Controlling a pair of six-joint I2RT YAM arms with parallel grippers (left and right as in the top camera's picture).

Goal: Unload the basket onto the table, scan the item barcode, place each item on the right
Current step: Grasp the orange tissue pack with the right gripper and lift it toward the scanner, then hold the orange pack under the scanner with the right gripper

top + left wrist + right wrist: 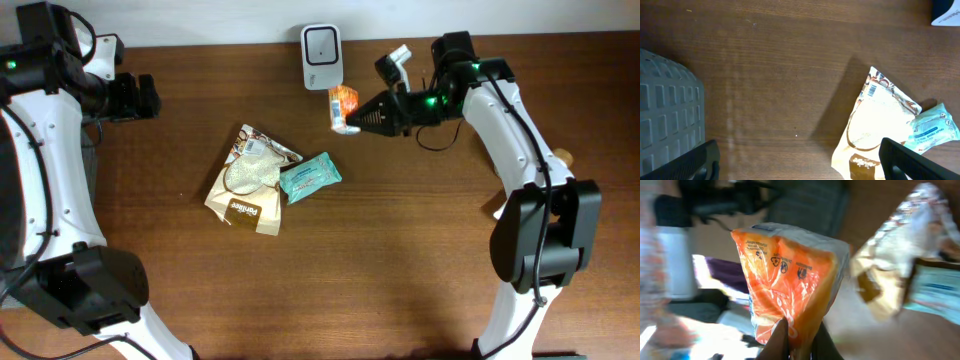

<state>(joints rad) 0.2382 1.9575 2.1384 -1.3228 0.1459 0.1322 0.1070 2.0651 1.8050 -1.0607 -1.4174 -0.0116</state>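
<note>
R gripper [356, 121] clamped on orange packet [343, 102], held near scanner [321, 55]; L gripper [148, 97] jaws wide, empty.

The overhead view looks straight down on the brown wooden table [400, 260] from well above. The left wrist view faces down at the same tabletop from nearer; its lower right corner holds the cream-and-brown paper pouch [880, 125] and teal plastic wipes packet [932, 127] that lie mid-table overhead. The right wrist view sits very close behind the orange plastic packet [790, 275], looking across rather than down; its blurred right edge seemingly shows that same pair.
</note>
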